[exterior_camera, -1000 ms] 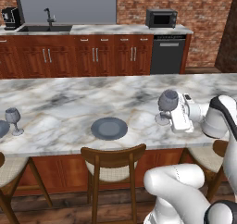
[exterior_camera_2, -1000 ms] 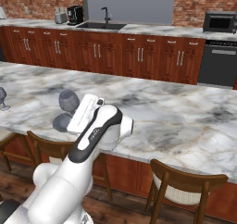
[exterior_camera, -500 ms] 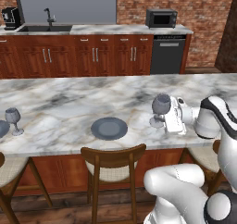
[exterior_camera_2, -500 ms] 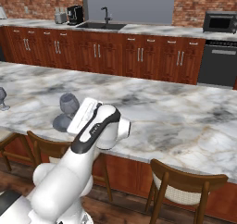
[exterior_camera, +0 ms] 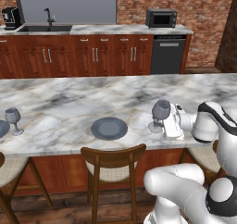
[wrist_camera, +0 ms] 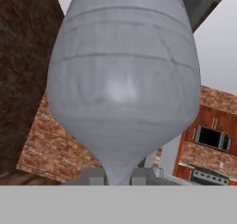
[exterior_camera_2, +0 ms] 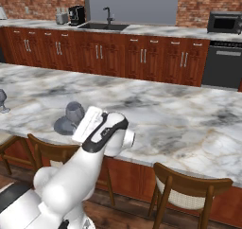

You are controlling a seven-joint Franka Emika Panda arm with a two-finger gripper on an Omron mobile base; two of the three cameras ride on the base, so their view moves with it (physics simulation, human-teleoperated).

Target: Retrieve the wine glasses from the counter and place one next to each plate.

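- Gripper (exterior_camera: 163,124) closed almost fully on the stem of a wine glass (exterior_camera: 160,111), its two dark fingertips (wrist_camera: 95,177) pinching just under the bowl in the hand view (the bowl looms large and grey right in front of that camera).
- Held glass stands upright, its foot at or just above the marble island (exterior_camera: 65,102); contact with the marble cannot be told. It is to the right of the nearer plate (exterior_camera: 109,128) in the left base view, near it but apart.
- From the right base view, the same glass (exterior_camera_2: 74,112) shows just left of the white hand, with the plate (exterior_camera_2: 65,126) partly hidden behind and below it.
- Nothing lies on that flat blue-grey plate.
- Second wine glass (exterior_camera: 13,118) stands upright at the island's far left edge, just beside the sliver of another plate (exterior_camera: 2,127) cut off by the frame.
- Wooden chair (exterior_camera: 112,163) tucked under the island edge below the nearer plate.
- Beyond the island, the counter (exterior_camera: 92,29) runs along the brick wall, carrying a sink with faucet (exterior_camera: 47,17), a coffee machine (exterior_camera: 10,18) and a microwave (exterior_camera: 161,18).
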